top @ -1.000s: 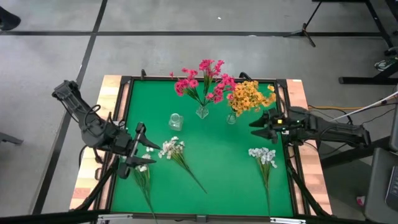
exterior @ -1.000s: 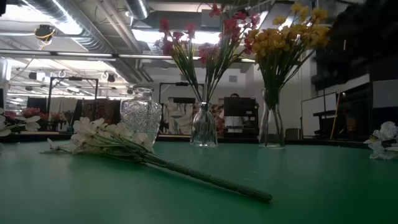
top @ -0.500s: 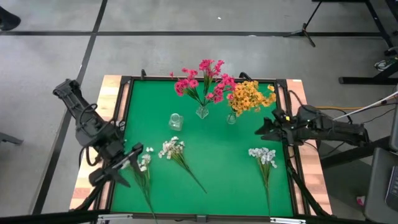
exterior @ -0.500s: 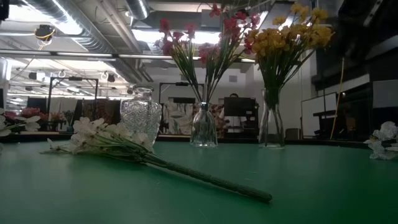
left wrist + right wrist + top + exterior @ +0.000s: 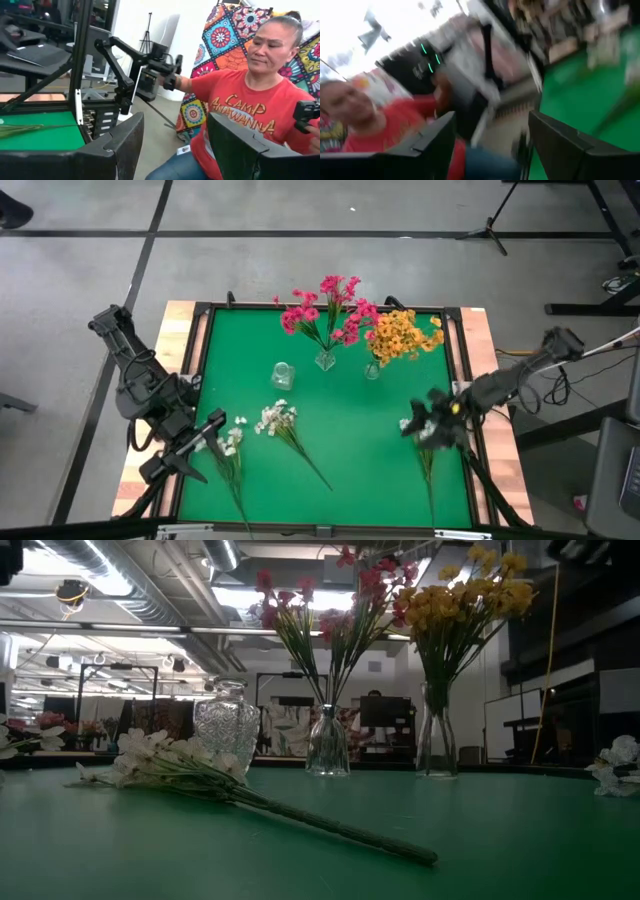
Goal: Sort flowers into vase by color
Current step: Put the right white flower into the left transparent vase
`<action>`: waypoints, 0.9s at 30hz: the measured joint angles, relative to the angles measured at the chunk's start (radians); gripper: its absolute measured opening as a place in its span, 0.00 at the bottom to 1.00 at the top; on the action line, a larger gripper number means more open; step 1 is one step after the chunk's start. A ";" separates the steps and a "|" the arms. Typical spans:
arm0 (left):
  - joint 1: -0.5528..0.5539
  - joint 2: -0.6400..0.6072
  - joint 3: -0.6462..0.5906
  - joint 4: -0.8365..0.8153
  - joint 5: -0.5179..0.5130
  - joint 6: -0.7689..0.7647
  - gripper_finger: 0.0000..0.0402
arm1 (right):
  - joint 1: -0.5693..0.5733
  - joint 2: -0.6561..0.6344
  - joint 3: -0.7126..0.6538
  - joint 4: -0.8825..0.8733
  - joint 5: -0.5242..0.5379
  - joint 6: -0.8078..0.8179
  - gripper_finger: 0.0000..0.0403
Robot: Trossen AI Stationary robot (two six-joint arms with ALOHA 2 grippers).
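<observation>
Magenta-pink flowers (image 5: 325, 310) stand in a small glass vase (image 5: 325, 361), and yellow-orange flowers (image 5: 402, 335) stand in a second vase (image 5: 372, 369). An empty glass vase (image 5: 282, 375) stands to their left. Three white sprigs lie flat on the green mat: a left one (image 5: 230, 445), a middle one (image 5: 278, 420) and a right one (image 5: 424, 442). My left gripper (image 5: 185, 450) is open at the table's near left edge, beside the left sprig. My right gripper (image 5: 428, 424) is open above the right sprig's blossoms; nothing shows between its fingers (image 5: 435, 142).
A raised black frame and wooden border (image 5: 183, 330) edge the mat. A person in a red shirt (image 5: 240, 110) is beyond the table's near side. Bare mat (image 5: 365, 465) lies between the middle and right sprigs.
My left gripper has pulled back from over the left white sprig toward the table's near left edge and turned outward. My right arm has swung from beside the yellow vase toward the near edge and now sits over the right sprig's blossoms, turned about. The sprigs have stayed in place.
</observation>
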 joint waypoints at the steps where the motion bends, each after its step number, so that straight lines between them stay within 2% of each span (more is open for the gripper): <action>1: 0.000 0.000 0.000 0.000 0.000 0.000 0.53 | 0.044 0.045 0.032 -0.044 0.023 0.021 0.62; 6: 0.000 0.000 0.000 0.000 -0.002 0.001 0.53 | 0.242 0.220 0.238 -0.437 0.180 0.237 0.62; 10: 0.000 0.000 0.000 0.000 -0.001 0.000 0.53 | 0.340 0.353 0.386 -0.739 0.287 0.549 0.62; 14: 0.000 0.000 0.000 -0.001 -0.001 0.001 0.53 | 0.420 0.483 0.485 -0.943 0.337 0.869 0.62; 16: 0.000 0.000 0.000 -0.001 -0.001 0.001 0.53 | 0.439 0.548 0.514 -1.020 0.324 1.025 0.62; 20: 0.000 0.000 0.000 -0.002 0.000 0.001 0.53 | 0.458 0.665 0.541 -1.125 0.211 1.262 0.62; 27: -0.001 0.000 0.000 -0.010 0.000 0.001 0.53 | 0.457 0.838 0.541 -1.140 0.012 1.405 0.62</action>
